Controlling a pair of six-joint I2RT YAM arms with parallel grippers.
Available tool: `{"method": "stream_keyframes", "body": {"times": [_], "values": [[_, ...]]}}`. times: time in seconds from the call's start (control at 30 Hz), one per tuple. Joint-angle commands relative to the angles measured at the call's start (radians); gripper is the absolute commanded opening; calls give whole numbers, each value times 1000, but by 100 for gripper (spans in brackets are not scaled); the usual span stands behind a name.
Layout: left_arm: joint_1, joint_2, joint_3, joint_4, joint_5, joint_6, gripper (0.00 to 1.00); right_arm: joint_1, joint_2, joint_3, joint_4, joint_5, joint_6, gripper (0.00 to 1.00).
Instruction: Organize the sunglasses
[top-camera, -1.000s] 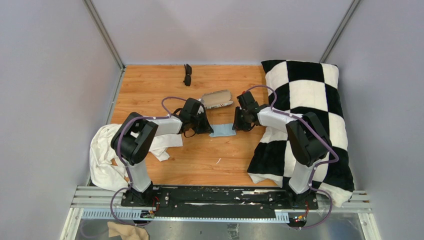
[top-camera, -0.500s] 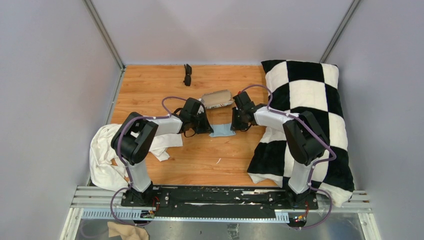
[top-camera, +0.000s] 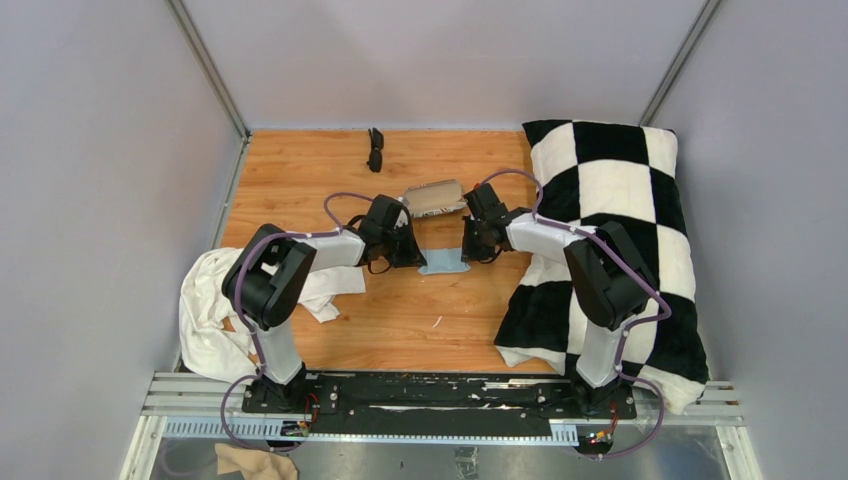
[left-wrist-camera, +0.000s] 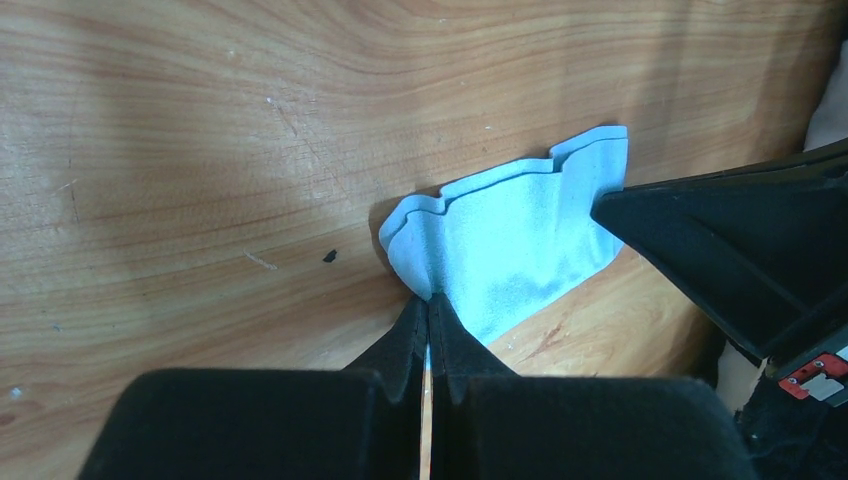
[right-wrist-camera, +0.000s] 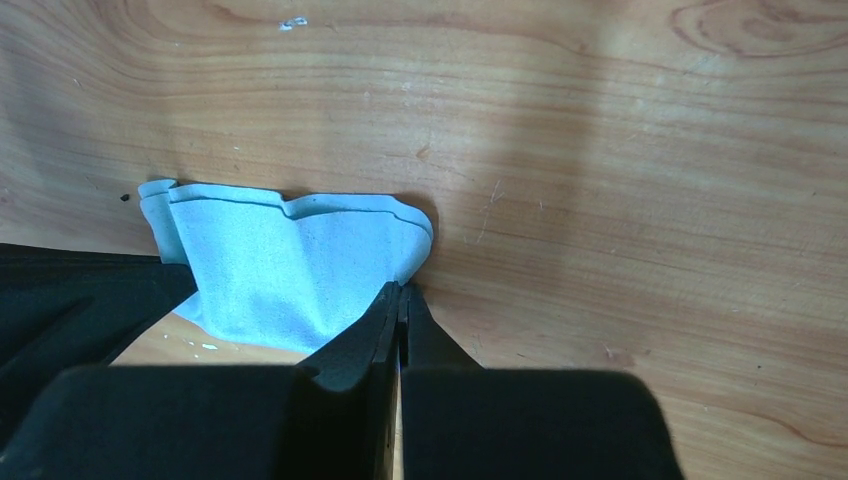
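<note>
Fingers pressed together, the left gripper (left-wrist-camera: 428, 300) and right gripper (right-wrist-camera: 402, 290) each pinch an opposite end of the doubled light-blue cloth (top-camera: 443, 262) at mid-table. Its wavy edge stands up off the wood between them. The sunglasses (top-camera: 375, 150) lie folded near the table's far edge, close to the back wall and well apart from both grippers, with bare wood on either side. The tan case (top-camera: 433, 198) sits between the sunglasses and the cloth, just beyond the two wrists. A checkered cushion (top-camera: 610, 200) covers the table's (top-camera: 300, 180) right side, and a white cloth (top-camera: 205, 310) bunches at the near left edge.
</note>
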Motion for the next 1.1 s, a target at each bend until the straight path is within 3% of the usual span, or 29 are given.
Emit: {"method": "stream_keyframes", "body": {"times": [0.0,0.63,1.07], "values": [[-3,-11,12,-98,-6,29,0,18,-31,4,-65,25,-17,0],[42,-26,279,-250,14,75,0,-24,-16,298,-145,39,-103,0],[123,108,553,-342,49,108,0,-55,137,556,-156,53,-124,0]]}}
